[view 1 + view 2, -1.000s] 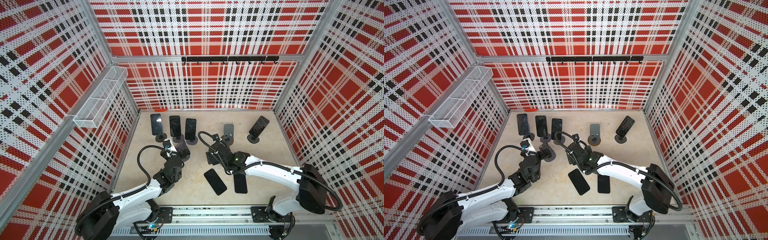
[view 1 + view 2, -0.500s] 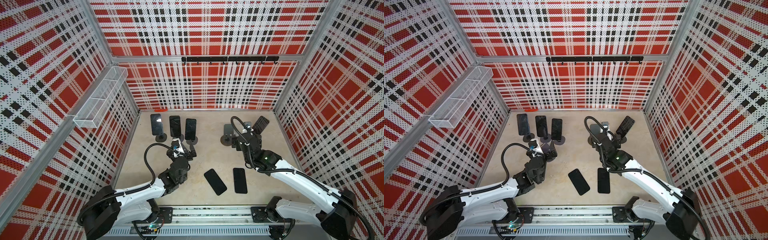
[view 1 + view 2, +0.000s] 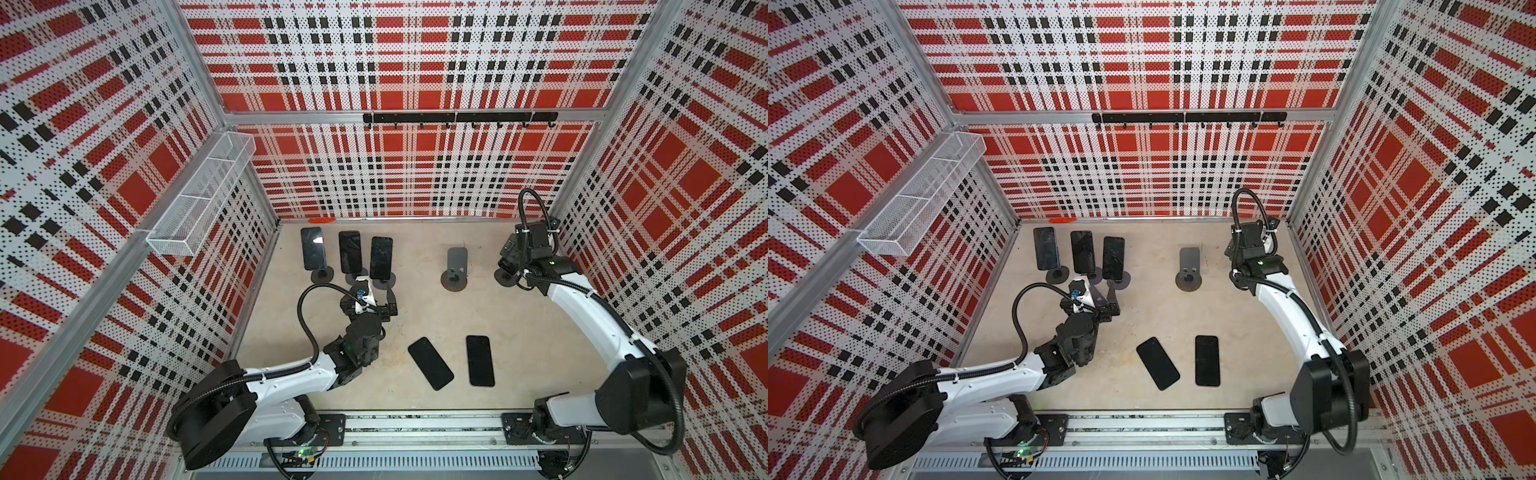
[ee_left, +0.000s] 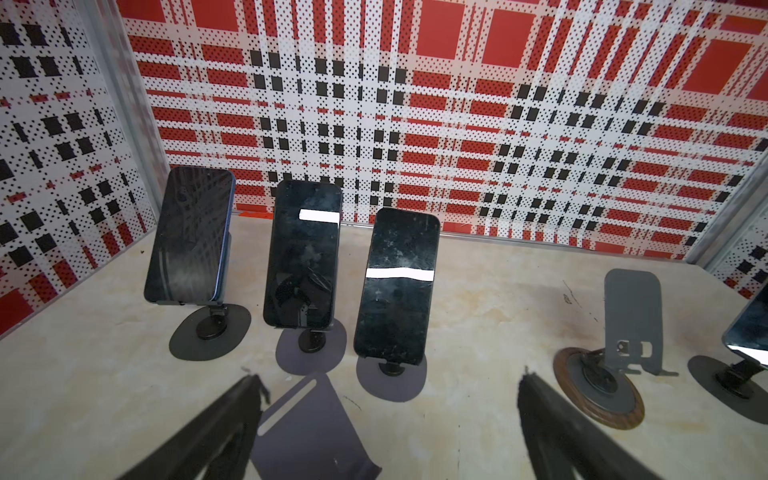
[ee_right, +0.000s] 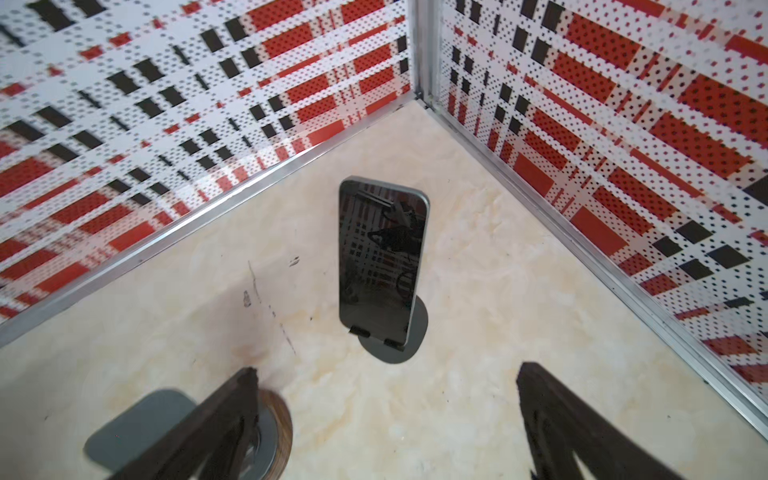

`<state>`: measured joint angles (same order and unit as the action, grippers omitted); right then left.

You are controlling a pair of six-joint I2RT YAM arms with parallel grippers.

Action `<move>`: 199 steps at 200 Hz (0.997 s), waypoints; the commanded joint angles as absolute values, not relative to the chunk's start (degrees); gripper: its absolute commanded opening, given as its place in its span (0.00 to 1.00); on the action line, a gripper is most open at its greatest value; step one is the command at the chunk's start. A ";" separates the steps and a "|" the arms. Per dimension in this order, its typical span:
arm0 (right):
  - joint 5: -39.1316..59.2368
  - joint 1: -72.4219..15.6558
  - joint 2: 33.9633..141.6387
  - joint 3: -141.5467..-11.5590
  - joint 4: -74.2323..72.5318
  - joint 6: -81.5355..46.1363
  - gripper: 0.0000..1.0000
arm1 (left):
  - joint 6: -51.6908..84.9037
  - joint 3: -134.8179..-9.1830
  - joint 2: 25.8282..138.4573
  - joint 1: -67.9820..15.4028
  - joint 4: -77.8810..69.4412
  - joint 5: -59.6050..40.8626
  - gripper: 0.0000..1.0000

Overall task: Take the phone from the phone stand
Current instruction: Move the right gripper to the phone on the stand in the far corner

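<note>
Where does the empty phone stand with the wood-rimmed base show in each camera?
Top view: empty phone stand, right of the three-phone row.
Top view: same spot.
Left wrist: stand between that row and the corner phone.
Right wrist: stand partly behind a gripper finger, nearer than the corner phone.
Shared landmark: back wall's floor rail.

- The scene is lit brightly and evenly from above; soft shadows are cast on the desk (image 3: 519, 324).
- White glare bars are reflected on the middle phone (image 4: 305, 253) and the phone (image 4: 397, 282) beside it.
- In the right wrist view the wall (image 5: 124, 104) is sharp and the jaws are soft.
- Lines are bowed at wrist-view edges.
</note>
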<state>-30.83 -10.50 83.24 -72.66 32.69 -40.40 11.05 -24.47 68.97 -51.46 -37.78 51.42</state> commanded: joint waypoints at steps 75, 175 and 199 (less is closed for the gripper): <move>-29.98 -5.27 99.19 -90.74 42.19 -47.77 1.00 | 10.49 -21.35 64.07 -51.38 -40.55 51.07 0.98; -37.83 -5.14 113.65 -107.61 53.79 -48.14 1.00 | 12.86 -20.04 62.58 -49.40 -40.76 48.48 0.98; -39.10 -5.15 113.65 -107.58 54.00 -48.27 1.00 | 12.83 -20.12 62.49 -49.39 -40.68 48.23 0.98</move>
